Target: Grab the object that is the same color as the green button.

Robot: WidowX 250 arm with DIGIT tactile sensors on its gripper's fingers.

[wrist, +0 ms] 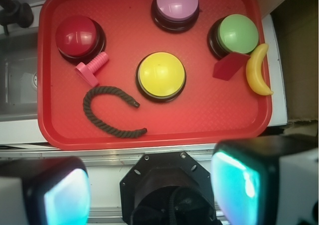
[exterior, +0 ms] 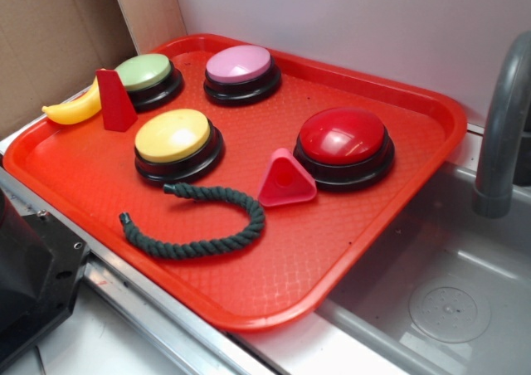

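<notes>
We see the dark green rope (exterior: 203, 223) lying curled on the red tray (exterior: 348, 250), near its front edge, just in front of the yellow button (exterior: 177, 143). The green button (exterior: 146, 79) sits at the tray's far corner beside a banana (exterior: 75, 109). Our jaws hang wide apart, empty, short of the tray

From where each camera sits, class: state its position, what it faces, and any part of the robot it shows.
Exterior: beside and above the red tray, looking down obliquely; a black robot part shows lower left.
Wrist: high over the tray's near edge, looking straight down; the gripper, open, fills the bottom.
Shared: green rope, green button.
</notes>
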